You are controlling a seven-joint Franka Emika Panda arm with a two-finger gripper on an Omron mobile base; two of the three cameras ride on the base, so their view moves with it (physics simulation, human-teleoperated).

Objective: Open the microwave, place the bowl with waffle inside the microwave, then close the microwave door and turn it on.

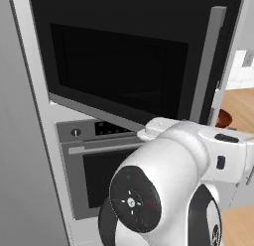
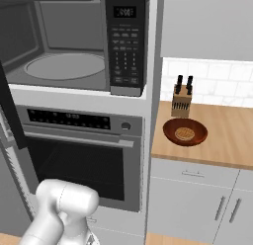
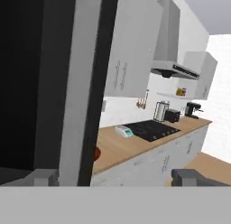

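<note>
Bowl point(image 2: 185, 132) with waffle point(image 2: 185, 134) inside

Nothing legible: the microwave point(image 2: 74, 41) display point(image 2: 124, 12) and keypad point(image 2: 124, 54) markings are too blurred to read.

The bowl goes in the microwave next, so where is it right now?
In the right base view the bowl sits on the wooden counter right of the oven, just in front of the knife block, with the waffle inside.
</note>
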